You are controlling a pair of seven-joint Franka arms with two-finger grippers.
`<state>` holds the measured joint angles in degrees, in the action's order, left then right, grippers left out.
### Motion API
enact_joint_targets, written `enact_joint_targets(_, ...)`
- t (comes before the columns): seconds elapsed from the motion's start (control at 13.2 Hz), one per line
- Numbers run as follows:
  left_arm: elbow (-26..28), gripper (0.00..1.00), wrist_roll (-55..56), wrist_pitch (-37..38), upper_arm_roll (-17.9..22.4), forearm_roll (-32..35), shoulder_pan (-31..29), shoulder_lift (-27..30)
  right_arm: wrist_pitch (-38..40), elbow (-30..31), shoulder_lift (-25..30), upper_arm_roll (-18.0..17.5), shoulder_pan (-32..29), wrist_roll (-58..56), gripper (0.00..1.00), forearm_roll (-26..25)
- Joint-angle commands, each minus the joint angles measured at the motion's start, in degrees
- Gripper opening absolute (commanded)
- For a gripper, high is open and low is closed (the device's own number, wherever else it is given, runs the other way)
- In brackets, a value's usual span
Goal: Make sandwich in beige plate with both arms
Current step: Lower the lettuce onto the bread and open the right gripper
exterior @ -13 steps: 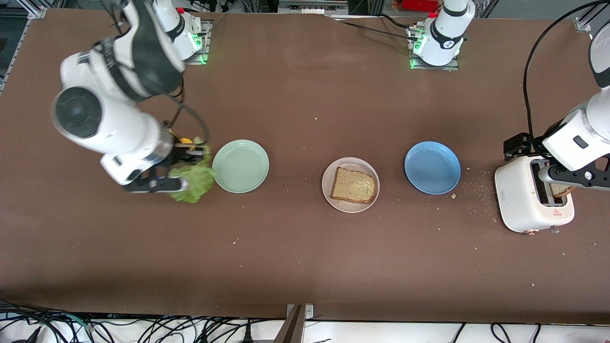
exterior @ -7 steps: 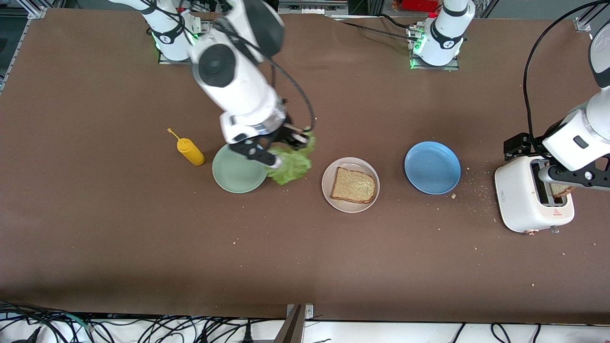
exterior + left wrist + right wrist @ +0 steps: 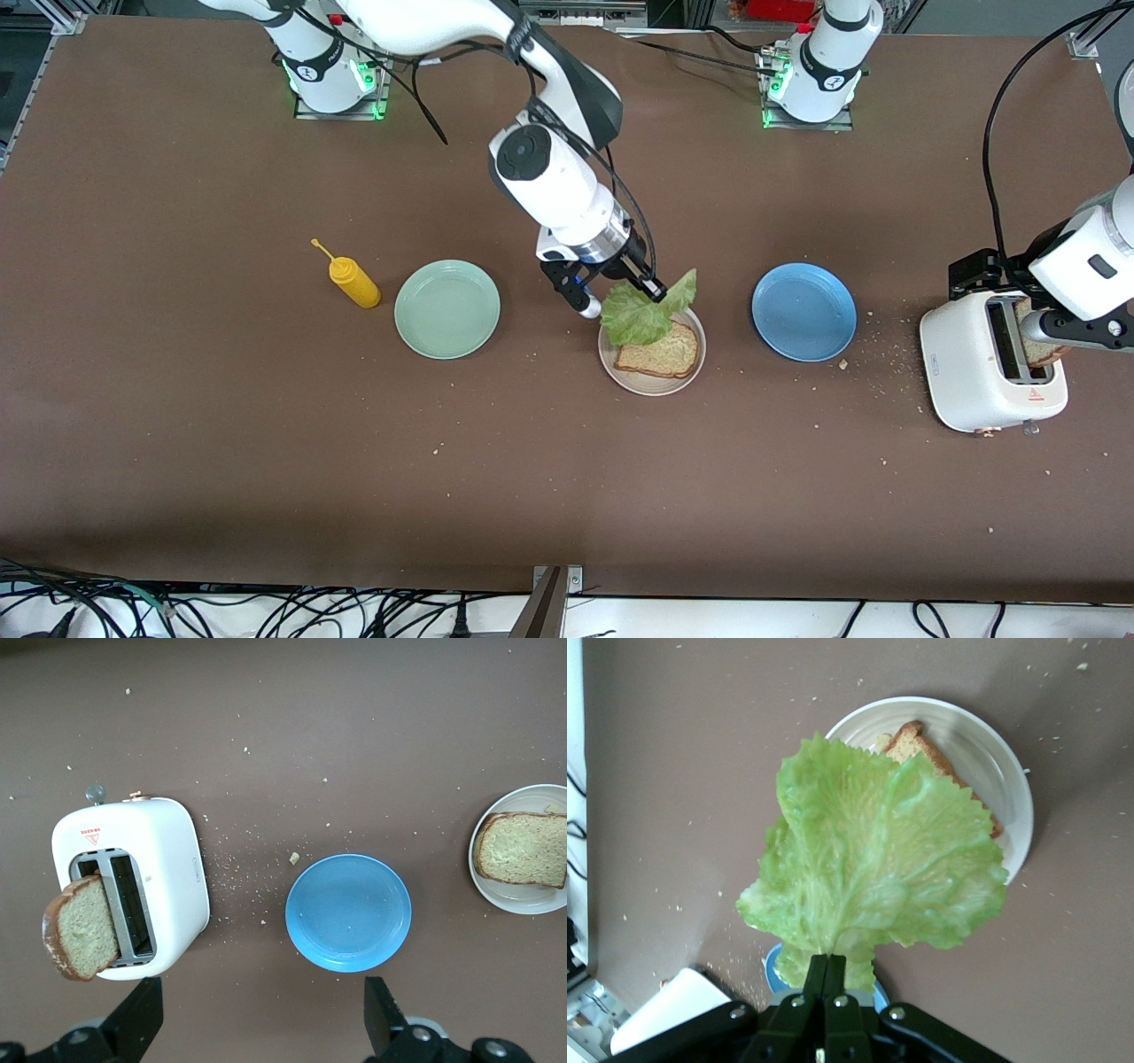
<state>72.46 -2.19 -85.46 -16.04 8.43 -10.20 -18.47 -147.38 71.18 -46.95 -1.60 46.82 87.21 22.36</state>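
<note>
Right gripper (image 3: 826, 967): pinched on lettuce leaf (image 3: 644, 312) over beige plate (image 3: 620, 376); an off-centre release risks overhang.
Left gripper (image 3: 263, 1014): fingers apart above toaster (image 3: 168, 877), waiting.

lettuce leaf (image 3: 645, 315): ruffled bright green
bread slice (image 3: 660, 352): speckled tan, darker crust
beige plate (image 3: 649, 383): pale beige
other plates: mint green (image 3: 447, 309), blue (image 3: 803, 312)
squeeze bottle (image 3: 353, 280): yellow
toaster (image 3: 979, 372): white
table (image 3: 567, 478): brown

High front camera faces the arms (whole table); wrist cameras look down close, sharing the beige plate (image 3: 651, 377).
</note>
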Motion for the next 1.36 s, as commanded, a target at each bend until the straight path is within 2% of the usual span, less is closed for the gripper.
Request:
enact_joint_targets(0.0,-1.0,1.0,-0.4,1.0,-0.1,-1.2,-0.3,0.0,-3.3,-6.2,-7.3,-0.7,-0.4,1.8,0.0,1.1)
enact_joint_targets(0.23,-1.0,1.0,-0.4,1.0,-0.1,-1.2,-0.3,0.0,-5.9,-7.0,-10.5,-0.7,-0.6,1.6,0.0,1.2)
enact_joint_targets(0.68,-1.0,1.0,-0.4,1.0,-0.1,-1.2,-0.3,0.0,-6.0,-7.0,-11.6,-0.9,-0.4,1.6,0.01,1.3)
enact_joint_targets(0.83,-1.0,1.0,-0.4,1.0,-0.1,-1.2,-0.3,0.0,-5.9,-7.0,-11.5,-0.9,-0.5,1.7,0.46,1.4)
enact_joint_targets(0.91,-1.0,1.0,-0.4,1.0,-0.1,-1.2,-0.3,0.0,-5.9,-7.0,-11.4,-0.9,-0.5,2.3,0.79,1.4)
enact_joint_targets(0.99,-1.0,1.0,-0.4,1.0,-0.1,-1.2,-0.3,0.0,-5.7,-7.1,-11.1,-0.9,-0.5,3.8,0.95,1.4)
enact_joint_targets(1.14,-1.0,1.0,-0.4,1.0,-0.1,-1.2,-0.3,0.0,-4.9,-7.0,-10.5,-0.8,-0.8,4.4,0.98,1.3)
enact_joint_targets(1.29,-1.0,1.0,-0.4,1.0,-0.1,-1.2,-0.3,0.0,0.4,-7.1,-8.3,0.0,-1.5,4.0,0.98,1.0)
